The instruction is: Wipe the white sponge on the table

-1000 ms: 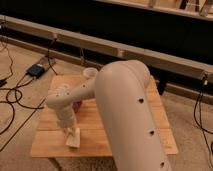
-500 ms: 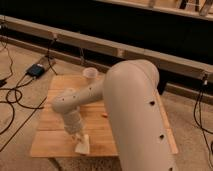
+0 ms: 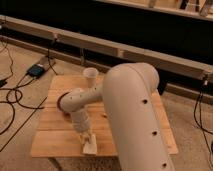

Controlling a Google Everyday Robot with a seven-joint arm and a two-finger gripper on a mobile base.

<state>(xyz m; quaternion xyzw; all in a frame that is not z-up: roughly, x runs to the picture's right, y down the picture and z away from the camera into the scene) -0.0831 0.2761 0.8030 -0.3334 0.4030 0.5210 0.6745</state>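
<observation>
The white sponge lies on the table near its front edge, a small cream block. My gripper points down right on top of the sponge, at the end of the pale arm that reaches from the right across the tabletop. The big white arm link fills the right half of the view and hides that side of the table.
A white paper cup stands at the table's back edge. A dark round object peeks out behind the arm's wrist at the left. Black cables and a blue box lie on the floor to the left.
The gripper and the sponge have slid to the right along the table over the last second. The forearm has swung with them.
</observation>
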